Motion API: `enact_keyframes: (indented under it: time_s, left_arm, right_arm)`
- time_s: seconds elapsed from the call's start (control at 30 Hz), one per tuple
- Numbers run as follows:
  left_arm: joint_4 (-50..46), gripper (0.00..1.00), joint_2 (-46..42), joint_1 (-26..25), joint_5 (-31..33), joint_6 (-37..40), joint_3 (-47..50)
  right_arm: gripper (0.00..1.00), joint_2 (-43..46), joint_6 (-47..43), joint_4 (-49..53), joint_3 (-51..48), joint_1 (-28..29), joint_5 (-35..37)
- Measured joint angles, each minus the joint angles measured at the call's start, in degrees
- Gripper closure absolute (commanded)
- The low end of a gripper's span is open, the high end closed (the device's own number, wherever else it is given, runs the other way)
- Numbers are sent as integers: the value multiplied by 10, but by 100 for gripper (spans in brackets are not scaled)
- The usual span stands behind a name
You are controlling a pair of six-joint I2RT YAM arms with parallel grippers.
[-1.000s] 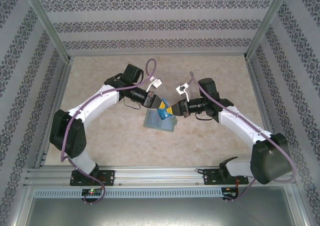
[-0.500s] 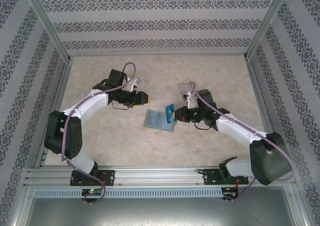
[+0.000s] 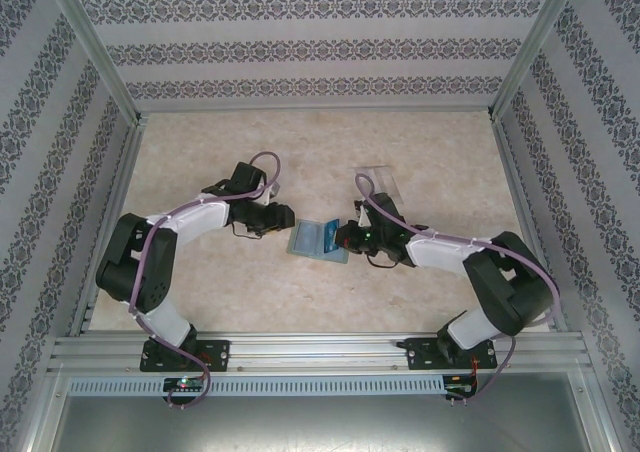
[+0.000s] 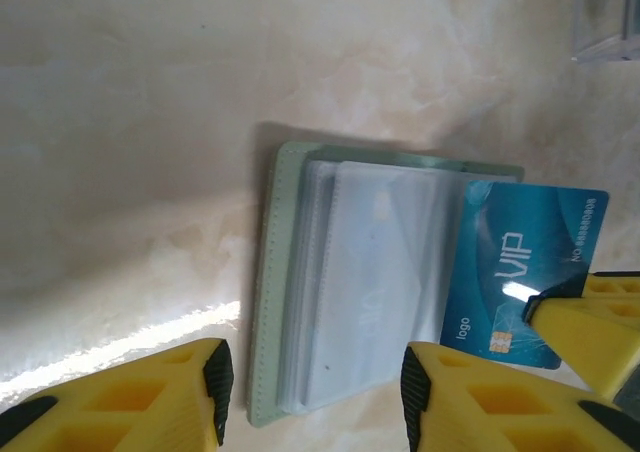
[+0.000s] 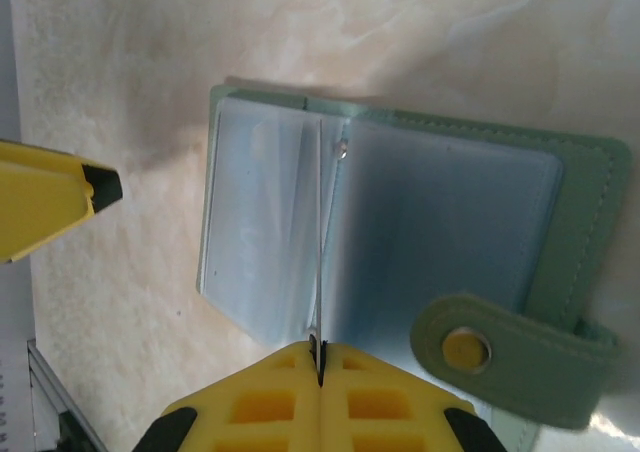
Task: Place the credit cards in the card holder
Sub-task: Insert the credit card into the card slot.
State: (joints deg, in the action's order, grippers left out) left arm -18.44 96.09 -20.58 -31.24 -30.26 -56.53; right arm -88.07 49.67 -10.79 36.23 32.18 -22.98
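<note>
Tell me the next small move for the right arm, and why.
Probably ease the blue card forward so its free edge starts into a clear sleeve. The right gripper is shut on the card, which is held at the edge of the open card holder, not yet in any pocket. The left gripper is open and empty beside it.

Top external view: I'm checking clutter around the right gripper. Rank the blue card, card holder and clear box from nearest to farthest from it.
1. Blue card, pinched in the jaws of the right gripper.
2. Card holder, lying open just left of it.
3. Clear box, farther back, to the right.
</note>
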Motion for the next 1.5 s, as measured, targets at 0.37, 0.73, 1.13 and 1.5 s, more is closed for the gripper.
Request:
enact_keyframes:
  time_s: [0.37, 0.73, 1.13, 1.5]
  left_arm:
    - [14, 53, 57, -6, 4, 1, 4]
    - [14, 56, 59, -8, 14, 0, 4]
    - [13, 60, 60, -8, 18, -1, 4]
    - [9, 73, 64, -8, 31, -16, 4]
  right_arm:
    - [100, -43, 27, -66, 2, 15, -4]
    - [100, -54, 45, -107, -2, 30, -4]
    - [100, -67, 68, -144, -19, 30, -4]
    - [100, -96, 97, -206, -28, 48, 0]
